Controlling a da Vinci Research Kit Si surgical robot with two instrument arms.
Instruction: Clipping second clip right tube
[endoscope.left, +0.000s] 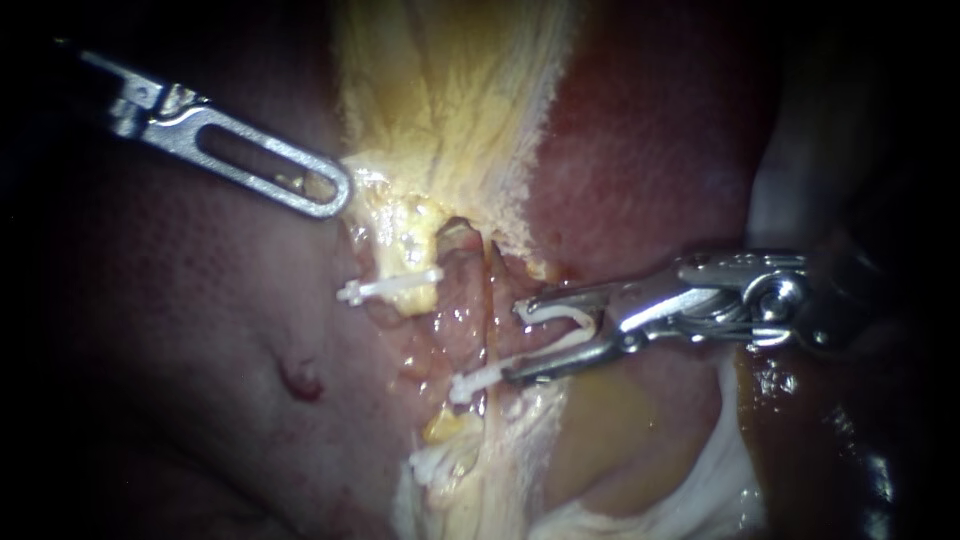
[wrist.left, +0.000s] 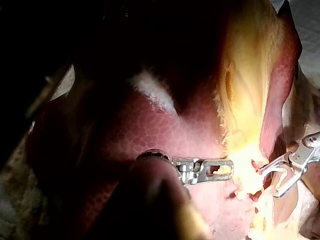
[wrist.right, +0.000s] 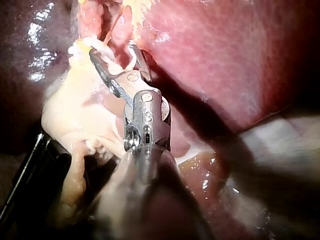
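Your right instrument (endoscope.left: 515, 340) reaches in from 3 o'clock. Its jaws are spread wide and carry an open white clip (endoscope.left: 490, 376), with one leg seated along each jaw. The clip's lower leg ends at the jaw tip, and just past it a closed white clip lies across the pink tube (endoscope.left: 462, 295) at centre frame. The upper leg ends just beside the tube, at its 3 o'clock. A closed white clip (endoscope.left: 390, 288) lies crosswise on the pale strand just beside the tube, at its 9 o'clock.

Your left instrument (endoscope.left: 335, 195) slants in from 10 o'clock. Its slotted jaws are pressed together on the edge of the yellow tissue (endoscope.left: 440, 100), and a fleck of that tissue shows through the slot. Dark red liver (endoscope.left: 650, 150) flanks the yellow band at 2 o'clock and at 8 o'clock.

In the left wrist view, the left instrument's tip meets the brightly lit yellow tissue, and the right instrument's spread jaws sit just ahead of it.
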